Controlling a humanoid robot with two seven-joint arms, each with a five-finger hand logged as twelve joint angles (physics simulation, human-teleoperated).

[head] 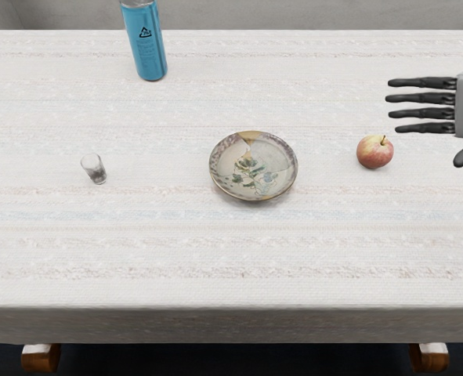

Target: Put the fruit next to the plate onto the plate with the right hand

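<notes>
A red-yellow apple (374, 151) lies on the table, to the right of a small patterned plate (253, 165) that holds nothing. My right hand (435, 113) comes in from the right edge, above and to the right of the apple, not touching it. Its dark fingers (419, 98) are stretched out flat toward the left, the thumb hanging lower, and it holds nothing. The left arm is out of view.
A tall blue bottle (143, 37) stands at the back left. A small clear glass (94, 168) sits left of the plate. The white cloth-covered table (215, 258) ends at a front edge near the bottom of the view.
</notes>
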